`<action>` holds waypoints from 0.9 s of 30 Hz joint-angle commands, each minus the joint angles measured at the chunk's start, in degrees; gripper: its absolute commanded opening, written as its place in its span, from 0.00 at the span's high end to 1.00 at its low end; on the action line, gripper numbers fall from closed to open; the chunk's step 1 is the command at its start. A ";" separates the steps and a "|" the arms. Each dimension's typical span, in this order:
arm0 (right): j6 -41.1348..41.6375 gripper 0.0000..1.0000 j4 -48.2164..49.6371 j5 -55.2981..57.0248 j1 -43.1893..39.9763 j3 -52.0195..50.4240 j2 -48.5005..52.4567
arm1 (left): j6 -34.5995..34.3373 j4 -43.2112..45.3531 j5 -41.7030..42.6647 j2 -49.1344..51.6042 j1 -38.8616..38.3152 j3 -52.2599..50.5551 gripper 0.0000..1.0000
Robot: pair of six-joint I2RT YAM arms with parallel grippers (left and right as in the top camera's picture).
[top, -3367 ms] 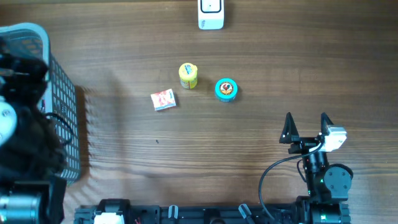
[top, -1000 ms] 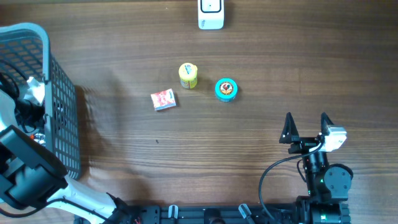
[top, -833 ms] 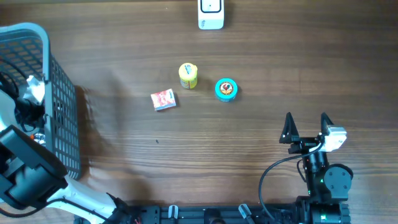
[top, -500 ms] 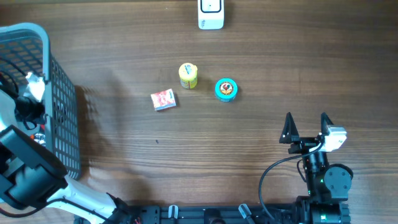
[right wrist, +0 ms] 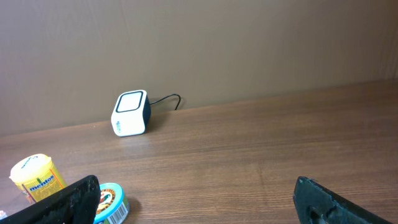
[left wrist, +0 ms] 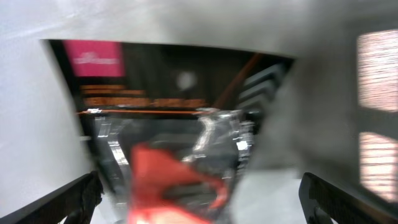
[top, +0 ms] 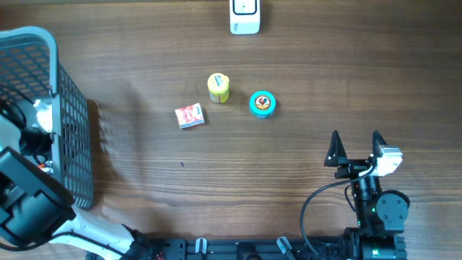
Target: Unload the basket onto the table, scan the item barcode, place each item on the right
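Items for scanning: you have three on the table (top: 216,180), a red-and-white packet (top: 190,115), a yellow tub (top: 218,87) and a teal round tin (top: 263,104); neither claw holds any of them.
Right claw (top: 355,137): fully spread, with nothing between the fingers and nothing touching them. It sits low on your right side of the table, near the arm's base, pointing toward the far edge.
Left claw (left wrist: 199,180): spread wide as well, its two fingertips sitting at the bottom corners of its own wrist view. It is down inside the grey mesh basket (top: 68,130) at the table's left edge.
Left wrist view: blurred. You can make out something red and some clear plastic below the claw, with a pink label farther back. You cannot tell whether the fingers touch any of it.
Items relative to right claw: all three lie ahead of it and to its left, well apart from it. The teal tin is the closest, the yellow tub is just beyond and left of the tin, and the packet lies farthest left.
Items relative to left claw: well off to its right, outside the basket, on bare wood.
Right wrist view: the tub's label reads "mentos", and a barcode shows on the side wall of the tin.
Scanner (top: 245,17): a white box with a dark side and a thin cable, standing at the far edge of the table, beyond the three items.
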 commanded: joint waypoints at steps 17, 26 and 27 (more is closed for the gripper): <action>0.48 0.00 0.13 0.39 0.24 -0.07 -0.31 | -0.17 3.19 -3.67 1.20 1.25 -1.07 0.64; 0.46 0.00 0.13 0.39 0.24 -0.07 -0.31 | -0.37 4.20 -3.63 1.20 1.22 -1.07 0.80; 0.46 0.00 0.11 0.39 0.24 -0.07 -0.31 | -0.37 4.20 -3.63 1.20 1.22 -1.07 0.80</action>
